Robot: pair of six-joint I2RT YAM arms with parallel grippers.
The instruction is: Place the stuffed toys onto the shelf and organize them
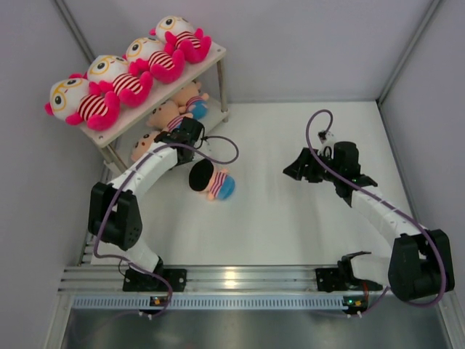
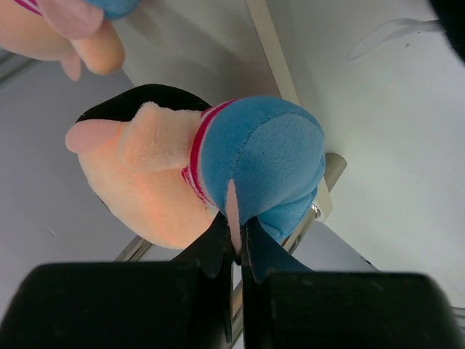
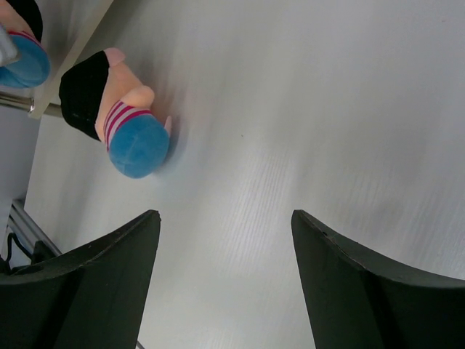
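Placing step: left gripper (image 2: 234, 243) pinched tight on a black-haired doll (image 2: 218, 160) by its foot, at the shelf (image 1: 215, 57) lower tier; should release next. Right gripper (image 3: 224, 222) wide apart, empty, near the last doll (image 1: 212, 179) lying on the table (image 1: 290, 225).

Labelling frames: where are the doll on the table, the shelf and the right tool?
doll on the table (image 1: 216, 184), top view, striped shirt.
shelf (image 1: 211, 57), top view, upper board's right end.
right tool (image 3: 225, 216), right wrist view, between fingertips.

The four top-tier toys (image 1: 120, 83) are showing white heads, yellow glasses, pink limbs, red-white stripes. The loose doll (image 1: 213, 182) is showing black hair, peach skin, pink-striped shirt, blue pants. The shelf (image 1: 212, 57) is showing cream-white.
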